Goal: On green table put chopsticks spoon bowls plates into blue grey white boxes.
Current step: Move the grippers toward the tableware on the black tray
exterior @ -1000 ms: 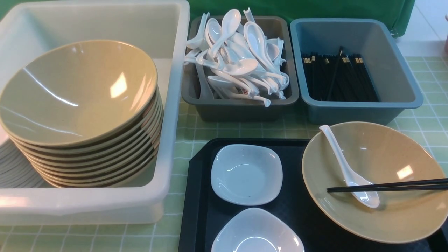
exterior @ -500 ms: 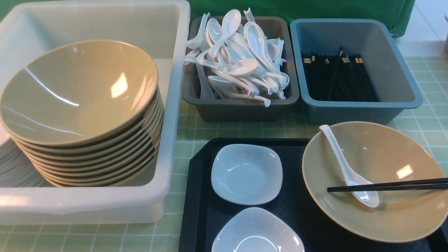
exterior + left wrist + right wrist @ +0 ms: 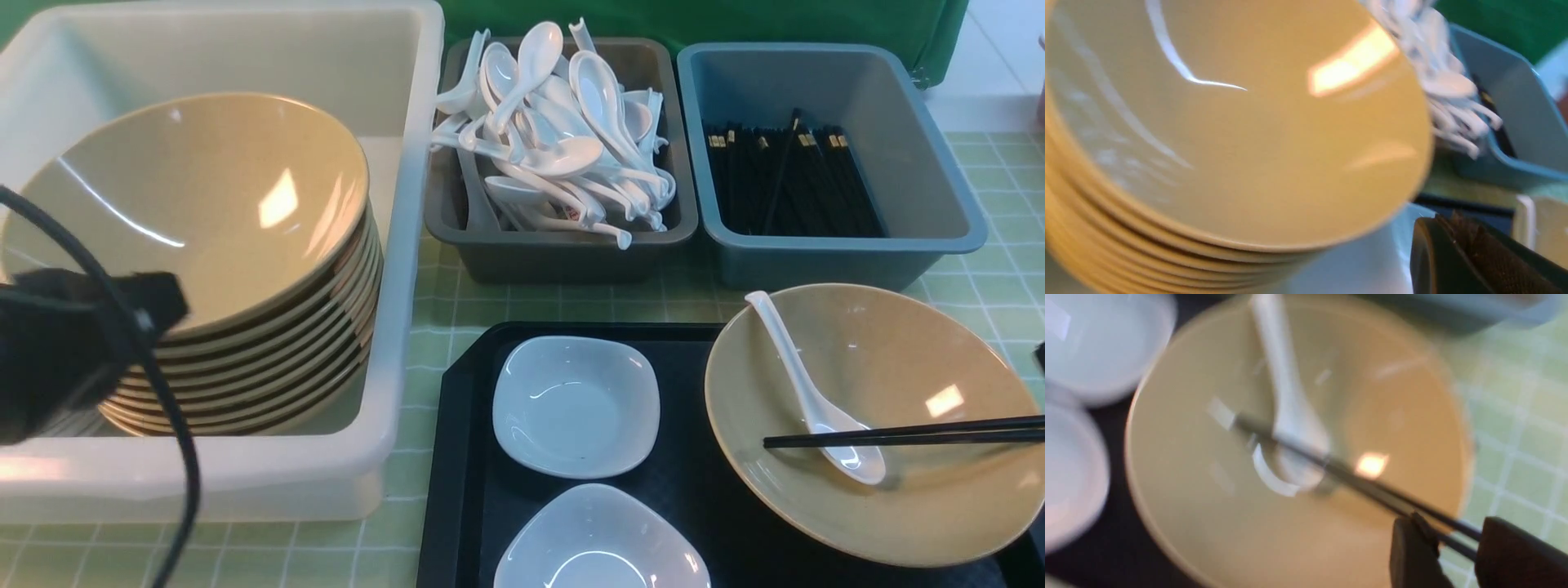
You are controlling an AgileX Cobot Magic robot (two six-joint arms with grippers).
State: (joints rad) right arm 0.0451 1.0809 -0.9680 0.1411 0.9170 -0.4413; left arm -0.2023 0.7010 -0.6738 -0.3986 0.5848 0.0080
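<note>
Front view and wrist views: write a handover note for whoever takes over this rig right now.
Left gripper: shut, nothing seen in it, beside the bowl stack in the white box.
Right gripper: open; the chopsticks show between its fingers, not gripped.
Done: spoon pile in the grey box, chopstick bundle in the blue box.
Left to do: on the black tray, one bowl holding a spoon with the chopsticks across it, plus two plates.
</note>
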